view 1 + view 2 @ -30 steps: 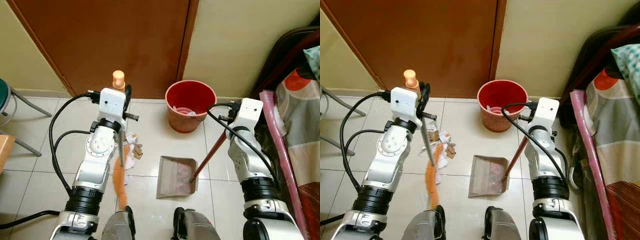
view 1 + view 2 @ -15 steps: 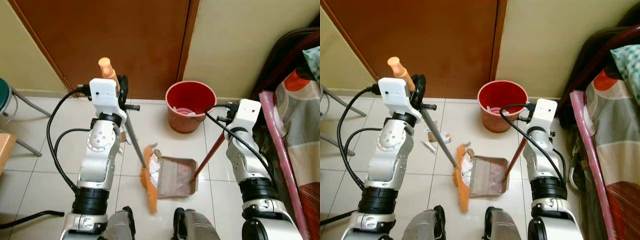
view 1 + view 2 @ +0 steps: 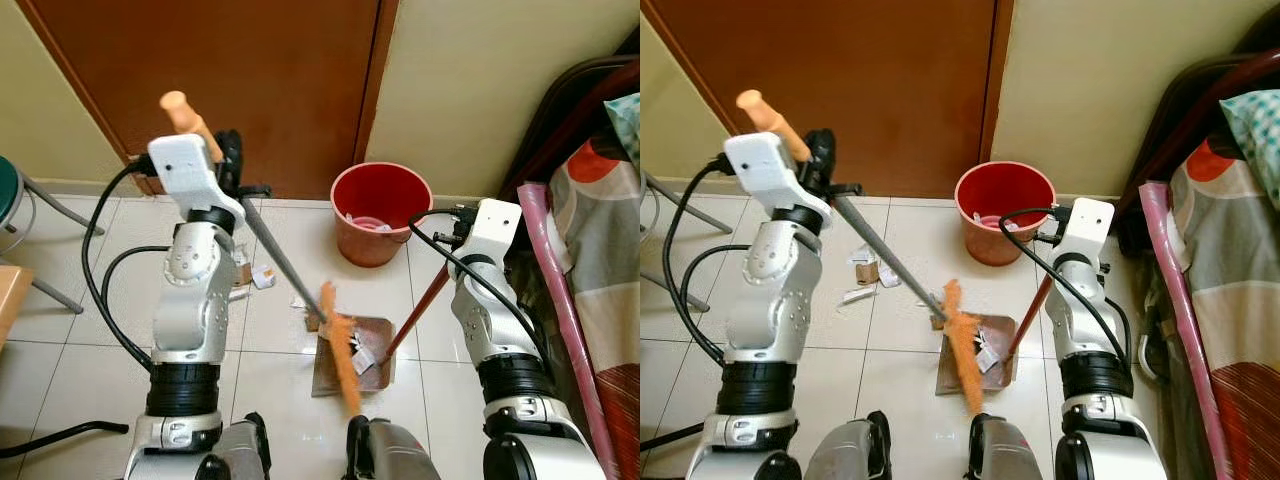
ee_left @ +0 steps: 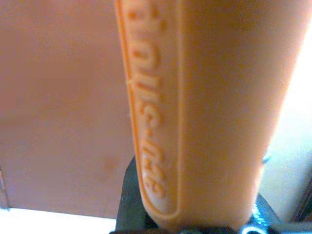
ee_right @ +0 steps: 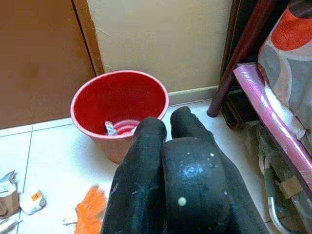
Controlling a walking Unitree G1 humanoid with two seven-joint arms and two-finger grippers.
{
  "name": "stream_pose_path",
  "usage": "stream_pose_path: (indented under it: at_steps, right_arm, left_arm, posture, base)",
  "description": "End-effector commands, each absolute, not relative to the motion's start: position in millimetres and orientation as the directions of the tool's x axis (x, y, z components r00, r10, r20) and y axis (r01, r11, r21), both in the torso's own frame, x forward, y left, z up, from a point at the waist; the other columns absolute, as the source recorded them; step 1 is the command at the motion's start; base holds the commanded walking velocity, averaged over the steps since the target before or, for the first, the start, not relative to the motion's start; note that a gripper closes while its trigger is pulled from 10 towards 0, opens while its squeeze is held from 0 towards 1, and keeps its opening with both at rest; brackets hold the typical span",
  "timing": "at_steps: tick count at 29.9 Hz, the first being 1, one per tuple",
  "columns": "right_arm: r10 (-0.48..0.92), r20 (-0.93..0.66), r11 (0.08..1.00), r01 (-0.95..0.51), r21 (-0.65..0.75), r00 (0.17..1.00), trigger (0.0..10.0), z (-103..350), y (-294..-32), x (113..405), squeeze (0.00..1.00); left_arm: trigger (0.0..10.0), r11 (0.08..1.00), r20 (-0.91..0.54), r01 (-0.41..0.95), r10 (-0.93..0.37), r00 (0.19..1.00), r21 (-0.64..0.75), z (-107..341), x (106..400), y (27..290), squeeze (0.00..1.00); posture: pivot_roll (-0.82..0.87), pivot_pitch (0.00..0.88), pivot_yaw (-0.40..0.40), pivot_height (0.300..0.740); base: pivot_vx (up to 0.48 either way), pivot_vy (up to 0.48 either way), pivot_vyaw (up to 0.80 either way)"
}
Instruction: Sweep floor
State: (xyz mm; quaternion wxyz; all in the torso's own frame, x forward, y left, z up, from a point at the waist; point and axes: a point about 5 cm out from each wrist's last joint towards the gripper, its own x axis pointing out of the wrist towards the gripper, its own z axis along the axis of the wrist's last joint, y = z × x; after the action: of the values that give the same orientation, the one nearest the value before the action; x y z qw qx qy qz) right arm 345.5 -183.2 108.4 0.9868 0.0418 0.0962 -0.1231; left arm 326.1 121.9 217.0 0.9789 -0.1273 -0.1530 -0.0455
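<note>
My left gripper [image 3: 238,180] is shut on the broom's orange grip [image 4: 195,112], high up in front of the door. The grey broom shaft [image 3: 285,265] slants down to the right, and its orange bristles [image 3: 341,352] lie across the grey dustpan [image 3: 372,372] on the tiles. A few paper scraps [image 3: 986,351] sit in the pan beside the bristles. My right gripper [image 5: 165,124] is shut on the dustpan's reddish handle [image 3: 418,312], which rises from the pan to that wrist. More litter [image 3: 866,270] lies on the floor left of the pan.
A red bucket [image 3: 380,210] with a little rubbish stands by the wall, just behind the dustpan. The brown door [image 3: 220,80] is straight ahead. A bed with a patterned cover [image 3: 600,250] runs along the right. A stool [image 3: 12,195] stands at the left.
The broom head has swept rightward across the tiles from in front of my left foot onto the dustpan, carrying scraps with it. The handle's top tilted left. The right arm stayed still.
</note>
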Motion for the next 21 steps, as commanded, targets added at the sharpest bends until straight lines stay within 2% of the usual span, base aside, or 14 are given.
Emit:
stream_pose_path:
  at_steps: [1, 7, 15, 16, 18, 21]
  right_arm:
    - [-0.225, -0.257, 0.967, 0.249, 0.061, 0.94, 10.0, 95, -181, 342, 0.0]
    - [-0.216, -0.263, 0.969, 0.24, 0.061, 0.94, 10.0, 93, -181, 343, 0.0]
    - [-0.174, -0.267, 0.977, 0.2, 0.072, 0.948, 10.0, 93, -177, 343, 0.0]
    - [-0.098, -0.236, 0.992, 0.114, 0.052, 0.967, 10.0, 97, -167, 345, 0.0]
    - [-0.023, -0.212, 0.999, 0.03, 0.028, 0.977, 10.0, 101, -157, 346, 0.0]
    - [0.026, -0.218, 1.0, -0.022, 0.019, 0.976, 10.0, 101, -150, 346, 0.0]
  left_arm:
    - [10.0, 0.95, 0.397, 0.159, -0.042, 0.917, -0.267, 239, 322, 120, 0.0]
    - [10.0, 0.951, 0.427, 0.149, -0.019, 0.904, -0.271, 252, 325, 127, 0.0]
    - [10.0, 0.988, 0.435, 0.065, 0.002, 0.9, -0.139, 250, 331, 152, 0.0]
    - [10.0, 0.993, 0.438, 0.048, 0.005, 0.899, -0.11, 250, 331, 157, 0.0]
    - [10.0, 0.996, 0.44, 0.039, 0.003, 0.898, -0.086, 250, 331, 160, 0.0]
    - [10.0, 0.996, 0.438, 0.033, 0.005, 0.899, -0.077, 250, 330, 162, 0.0]
  posture:
    - [0.0, 0.2, -0.024, 0.74]
    - [0.0, 0.19, -0.027, 0.74]
    - [-0.01, 0.188, -0.03, 0.74]
    - [-0.01, 0.189, -0.033, 0.74]
    - [-0.01, 0.19, -0.035, 0.74]
    - [-0.01, 0.192, -0.039, 0.74]
  base:
    - [0.0, 0.0, 0.0]
    - [0.0, 0.0, 0.0]
    - [0.0, 0.0, 0.0]
    - [0.0, 0.0, 0.0]
    - [0.0, 0.0, 0.0]
    - [0.0, 0.0, 0.0]
